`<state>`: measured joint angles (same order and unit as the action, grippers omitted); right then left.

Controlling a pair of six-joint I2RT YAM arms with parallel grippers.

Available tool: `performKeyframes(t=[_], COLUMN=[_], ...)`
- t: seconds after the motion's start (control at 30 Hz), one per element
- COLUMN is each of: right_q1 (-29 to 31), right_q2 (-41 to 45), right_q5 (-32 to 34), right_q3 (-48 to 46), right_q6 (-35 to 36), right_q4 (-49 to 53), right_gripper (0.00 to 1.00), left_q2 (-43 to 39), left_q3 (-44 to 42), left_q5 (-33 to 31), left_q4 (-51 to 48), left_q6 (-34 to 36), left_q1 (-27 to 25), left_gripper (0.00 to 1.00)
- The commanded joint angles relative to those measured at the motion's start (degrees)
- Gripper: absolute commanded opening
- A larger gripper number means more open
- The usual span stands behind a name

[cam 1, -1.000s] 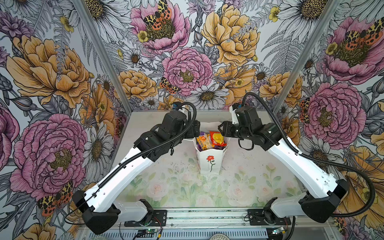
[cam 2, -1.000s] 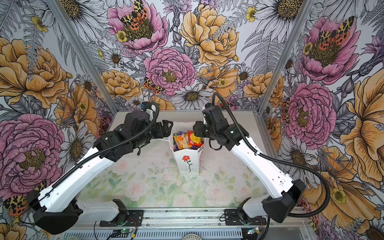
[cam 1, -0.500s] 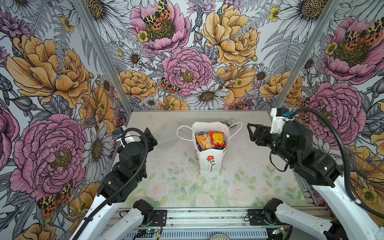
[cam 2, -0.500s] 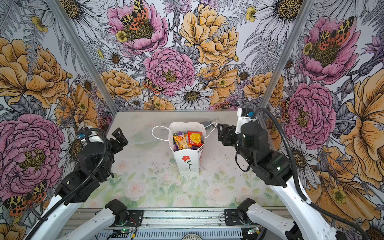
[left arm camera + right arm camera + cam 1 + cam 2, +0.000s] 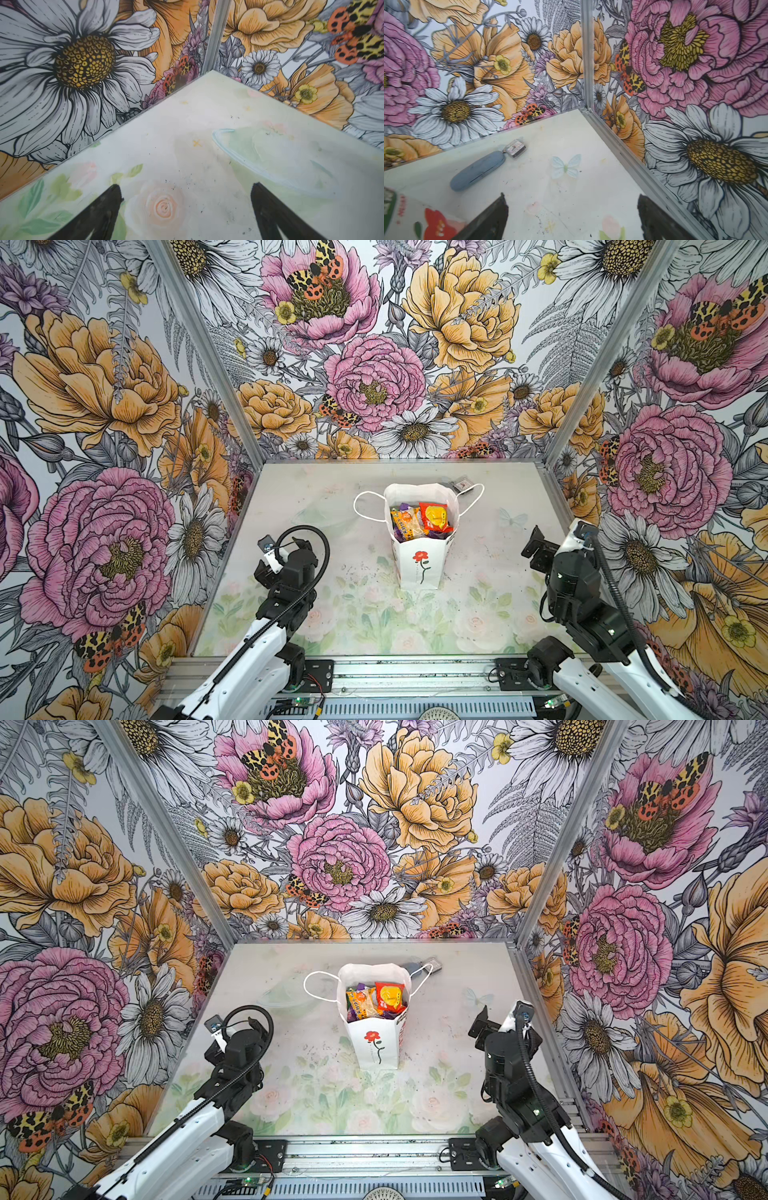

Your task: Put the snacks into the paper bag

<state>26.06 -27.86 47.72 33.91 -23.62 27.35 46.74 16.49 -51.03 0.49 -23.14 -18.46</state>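
Observation:
The white paper bag (image 5: pixel 419 572) (image 5: pixel 376 1052) with a drawn red rose stands upright mid-table, its cord handles hanging out to both sides. Snacks fill its mouth: an orange packet (image 5: pixel 406 523) (image 5: pixel 360 1003), a red-yellow packet (image 5: pixel 434 517) (image 5: pixel 390 997) and purple wrappers below them. My left gripper (image 5: pixel 186 185) is open over bare table near the left wall, well away from the bag. My right gripper (image 5: pixel 571 195) (image 5: pixel 535 548) is open and empty near the right wall. A corner of the bag (image 5: pixel 404 207) shows beside it.
A grey-blue oblong case (image 5: pixel 478 170) (image 5: pixel 409 963) and a small square dark tag (image 5: pixel 516 148) (image 5: pixel 463 485) lie behind the bag. Only a printed pattern shows on the table left of the bag. Flowered walls enclose three sides.
Both arms have drawn back from the bag's mouth to the near left and right sides. The right gripper has opened wide. The bag's handles now hang loose.

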Motion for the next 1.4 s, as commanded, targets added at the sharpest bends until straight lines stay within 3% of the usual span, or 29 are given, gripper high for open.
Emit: performKeyframes(t=[0.0,0.1,0.23,0.37,0.43,0.5,0.57,0.63,0.8,0.9,0.97,1.37], right_q1=[-3.8,-9.5,-14.5,-16.3,-17.1,-18.3,-19.7,-20.9,-24.2,-26.3,-26.6,-25.6], right_q2=[-4.3,-10.6,-20.4,-31.1,-36.1,-39.3,-42.4,-45.0,-50.7,-60.9,-58.7,-59.5], right_q5=[4.1,-0.2,-7.0,-10.3,-12.2,-16.0,-20.6,-23.3,-31.8,-34.8,-33.8,-31.5], right_q3=[-5.2,-9.3,-12.8,-14.3,-16.1,-15.0,-15.5,-14.7,-13.8,-15.3,-11.8,-12.3], right_q6=[2.7,2.8,5.4,10.9,12.4,13.3,14.7,16.1,18.4,17.8,16.0,16.7], right_q4=[-12.6,-19.8,-31.6,-44.0,-53.0,-55.9,-62.8,-65.2,-72.1,-86.3,-75.5,-77.3], right_gripper=[1.00,1.00,1.00,1.00,1.00,1.00,1.00,1.00,1.00,1.00,1.00,1.00], left_q2=[5.7,13.4,23.4,29.2,30.3,36.9,44.9,40.1,42.4,42.1,42.0,42.1], left_q3=[3.3,2.3,-1.4,-0.5,2.8,0.9,-1.4,1.4,4.3,4.3,4.2,4.2], left_q5=[0.0,2.7,22.4,35.7,41.8,46.3,46.1,45.7,46.2,46.2,46.4,46.5], left_q4=[18.5,29.7,43.6,51.0,45.4,55.7,70.7,56.9,55.4,55.0,54.7,55.3], left_q6=[13.0,21.2,22.6,27.8,26.4,24.4,22.4,20.9,21.8,21.6,21.6,21.5], left_q1=[-0.2,2.2,10.7,14.5,16.4,18.4,19.9,21.0,20.4,20.4,20.5,20.6], left_gripper=[0.99,0.99,0.99,0.99,0.99,0.99,0.99,0.99,0.99,0.99,0.99,0.99])
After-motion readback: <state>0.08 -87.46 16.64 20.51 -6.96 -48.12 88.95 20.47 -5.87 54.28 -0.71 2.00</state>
